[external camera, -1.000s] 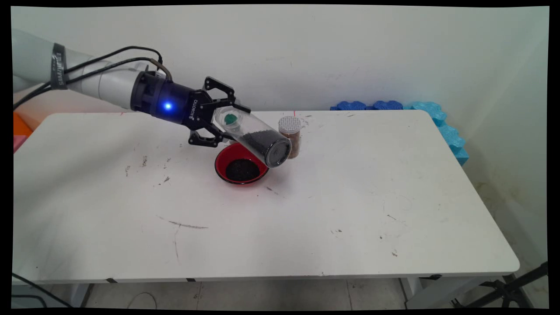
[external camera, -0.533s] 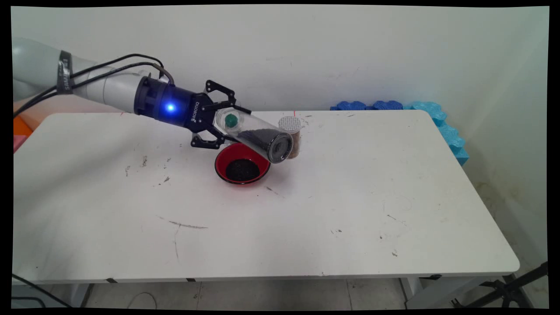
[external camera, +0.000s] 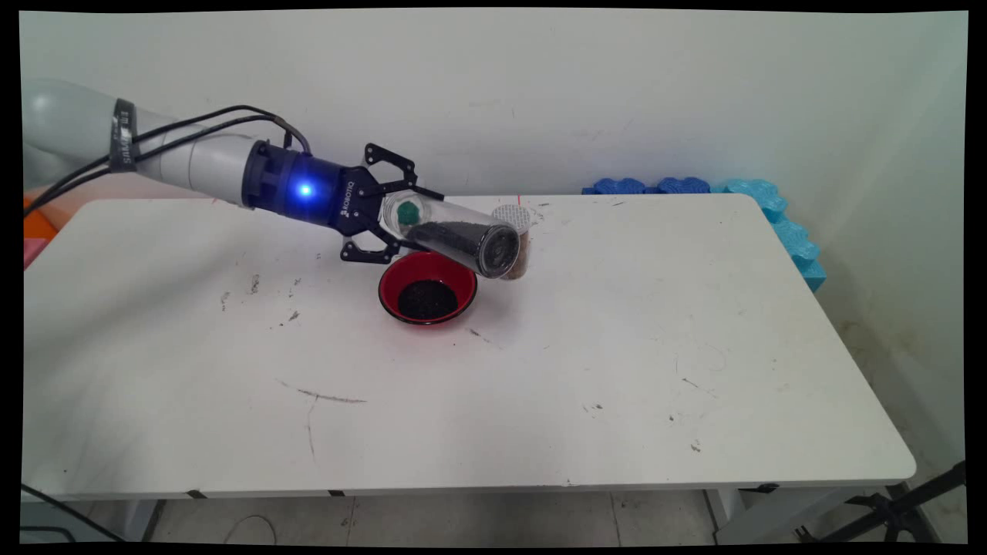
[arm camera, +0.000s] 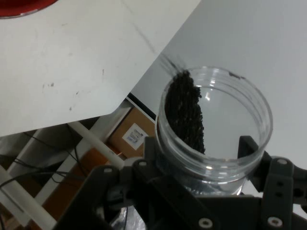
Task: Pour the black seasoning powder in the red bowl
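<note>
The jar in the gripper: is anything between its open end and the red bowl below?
Nothing visible is. The gripper holds the jar tilted above the red bowl. Only air separates them. The smaller brown jar stands beside the bowl, on its right.

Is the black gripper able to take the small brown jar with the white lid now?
Probably not: the black gripper is already shut on the clear jar of black grains, which hangs tilted before the small brown jar.

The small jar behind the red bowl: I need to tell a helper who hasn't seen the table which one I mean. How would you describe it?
On the white table, find the red bowl of black grains near the middle. Just behind it to the right stands a small clear jar of brown grains. Its perforated silver lid and upright stance set it apart from the tilted clear jar of black grains.
</note>
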`<state>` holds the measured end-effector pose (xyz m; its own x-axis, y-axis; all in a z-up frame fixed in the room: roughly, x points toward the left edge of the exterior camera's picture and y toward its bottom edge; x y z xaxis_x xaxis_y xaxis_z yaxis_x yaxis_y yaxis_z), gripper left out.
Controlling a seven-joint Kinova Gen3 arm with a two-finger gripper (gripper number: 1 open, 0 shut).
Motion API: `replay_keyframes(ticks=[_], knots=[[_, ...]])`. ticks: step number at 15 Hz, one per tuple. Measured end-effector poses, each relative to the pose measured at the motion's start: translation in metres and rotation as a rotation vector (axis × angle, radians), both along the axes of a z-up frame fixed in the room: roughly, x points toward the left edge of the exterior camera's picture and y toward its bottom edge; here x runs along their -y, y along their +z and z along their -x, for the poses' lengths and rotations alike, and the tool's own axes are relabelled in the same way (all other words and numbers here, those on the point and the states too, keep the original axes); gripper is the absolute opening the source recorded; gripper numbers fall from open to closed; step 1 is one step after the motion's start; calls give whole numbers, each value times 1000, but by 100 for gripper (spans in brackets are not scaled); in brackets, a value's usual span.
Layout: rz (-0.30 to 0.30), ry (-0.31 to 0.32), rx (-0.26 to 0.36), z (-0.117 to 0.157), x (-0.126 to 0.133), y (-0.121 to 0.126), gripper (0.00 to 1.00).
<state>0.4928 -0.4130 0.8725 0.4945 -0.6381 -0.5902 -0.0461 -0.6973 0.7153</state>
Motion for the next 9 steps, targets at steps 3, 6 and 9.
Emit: replay_keyframes(ticks=[3,6,9], knots=[[-26,12,-19,0,0,-3,0],[-45,23,-33,0,1,-6,0],[-60,33,-46,0,2,-8,0]])
